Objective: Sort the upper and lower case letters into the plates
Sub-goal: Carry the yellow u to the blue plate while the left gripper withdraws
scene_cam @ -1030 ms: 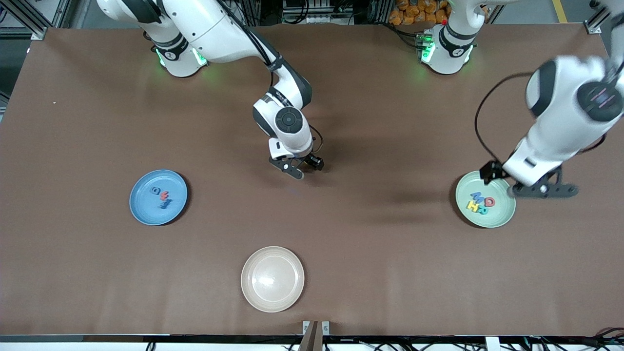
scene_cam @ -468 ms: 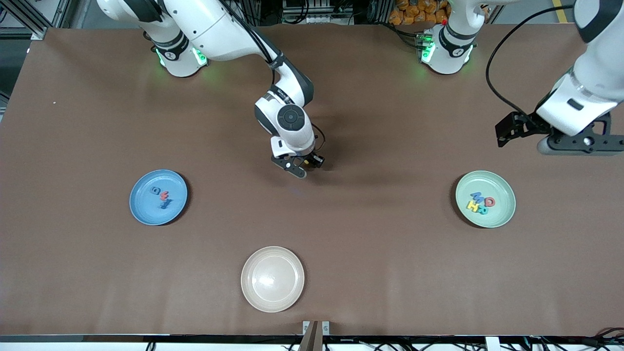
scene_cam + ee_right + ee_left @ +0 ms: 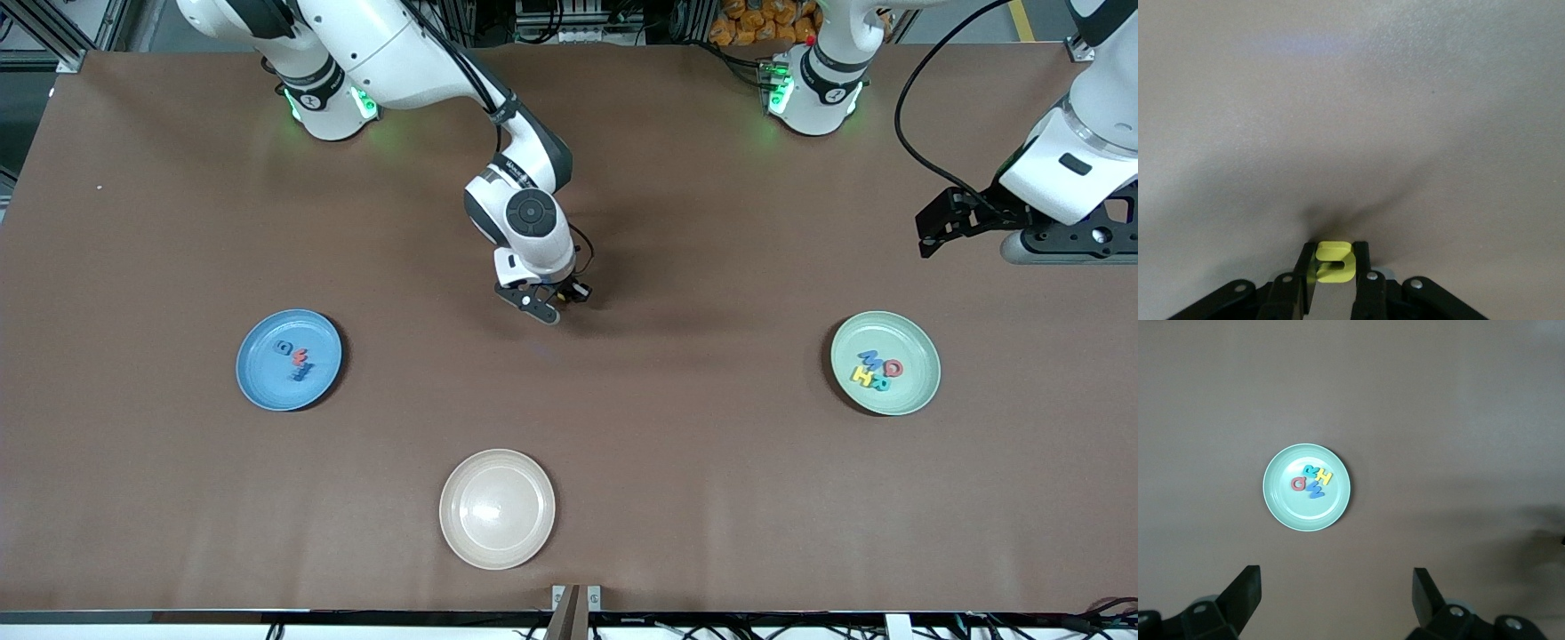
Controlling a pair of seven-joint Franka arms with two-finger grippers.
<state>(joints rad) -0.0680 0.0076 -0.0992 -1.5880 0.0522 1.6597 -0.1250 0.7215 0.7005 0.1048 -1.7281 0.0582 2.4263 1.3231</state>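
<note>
From the front view I see my right gripper (image 3: 553, 300) low at mid-table, pinching something too small to make out there; the light blue plate (image 3: 258, 391) (three letters in it) lies toward the right arm's end. My left gripper (image 3: 1062, 247) waits above the table by the mint plate (image 3: 916, 396).

Left wrist view: jaws spread wide and empty, four letters (image 3: 1312, 481) on the plate.

Right wrist view: fingers (image 3: 1361, 270) are clamped on a yellow letter (image 3: 1333, 261). It looks light, thin and easily twisted, so I'd keep squeezing its flat sides.
</note>
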